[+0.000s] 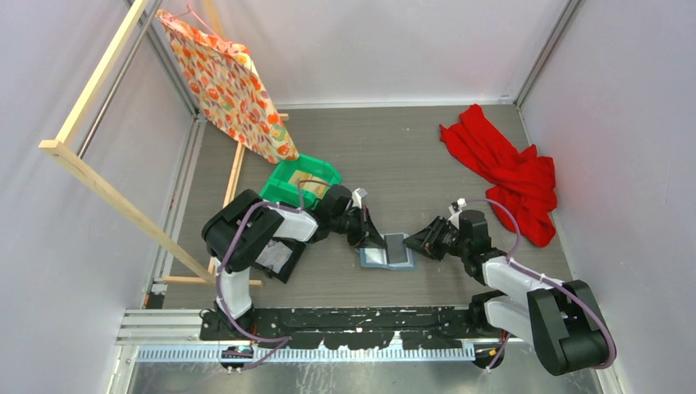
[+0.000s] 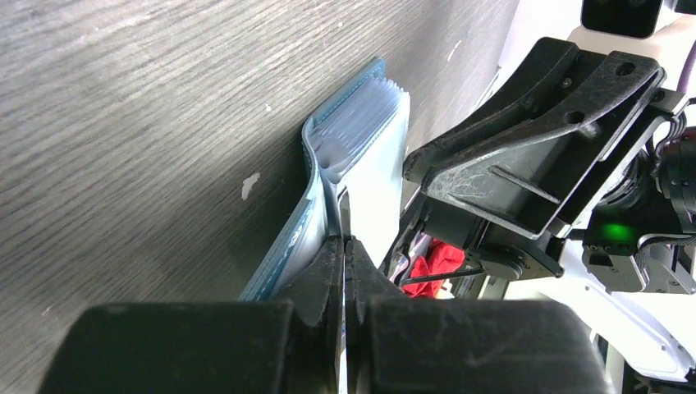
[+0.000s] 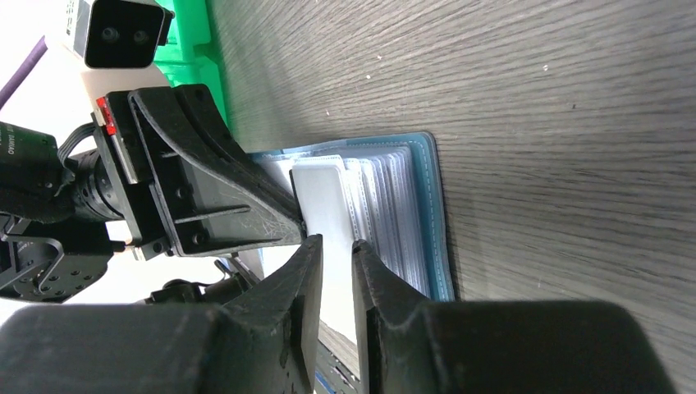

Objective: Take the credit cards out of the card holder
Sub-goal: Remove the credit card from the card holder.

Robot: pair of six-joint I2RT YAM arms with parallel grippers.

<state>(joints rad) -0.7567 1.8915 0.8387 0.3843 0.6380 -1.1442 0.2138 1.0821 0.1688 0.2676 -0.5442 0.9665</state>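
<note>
At bench [image 1: 427,156] centre, between the two arms, the card holder [image 3: 435,213] lay open and flat. It looked to have a soft cover and floppy clear sleeves, so it needs pinning or it'll drag along. Left gripper [image 2: 345,244] was pressed together at its middle. Right gripper [image 3: 336,246] was narrowly spread astride a pale credit card [image 3: 322,201] poking from the sleeves; contact unclear. The card is likely light, stiff and slick. Take the exposed short edge and pull straight.

One card holder [image 1: 386,256] — plus one green bin [image 1: 279,182], one red cloth [image 1: 505,168], one patterned cloth [image 1: 230,86].
</note>
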